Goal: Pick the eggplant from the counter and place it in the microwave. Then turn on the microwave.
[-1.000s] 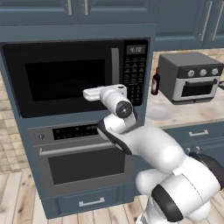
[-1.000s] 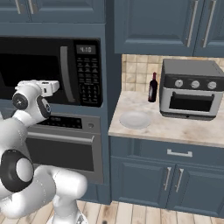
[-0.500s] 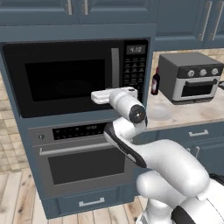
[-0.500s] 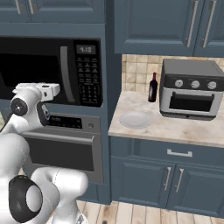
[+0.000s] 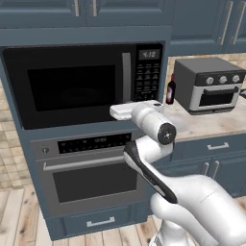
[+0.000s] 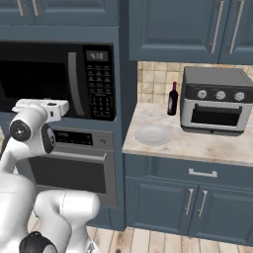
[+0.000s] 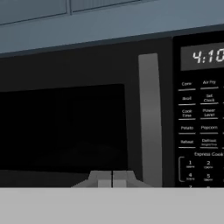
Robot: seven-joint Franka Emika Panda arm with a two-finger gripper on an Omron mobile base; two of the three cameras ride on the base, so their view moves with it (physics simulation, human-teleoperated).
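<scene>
Since a second ago the hand (image 5: 114, 112) has drawn back from the microwave (image 5: 72, 81) front and lower, drifting a little right. Jaws pinched together, holding nothing. Door closed; eggplant not visible on the desk (image 6: 197, 141), presumably inside. Risk: the hand sits left of the keypad (image 7: 199, 127); pressing from here hits the handle or glass, or a wrong button.

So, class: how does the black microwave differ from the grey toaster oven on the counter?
The microwave is built into the cabinetry; the toaster oven stands on the counter. The microwave is black with a keypad and lit display; the toaster oven is grey with knobs. The microwave is larger. Both doors are closed and have dark glass.
</scene>
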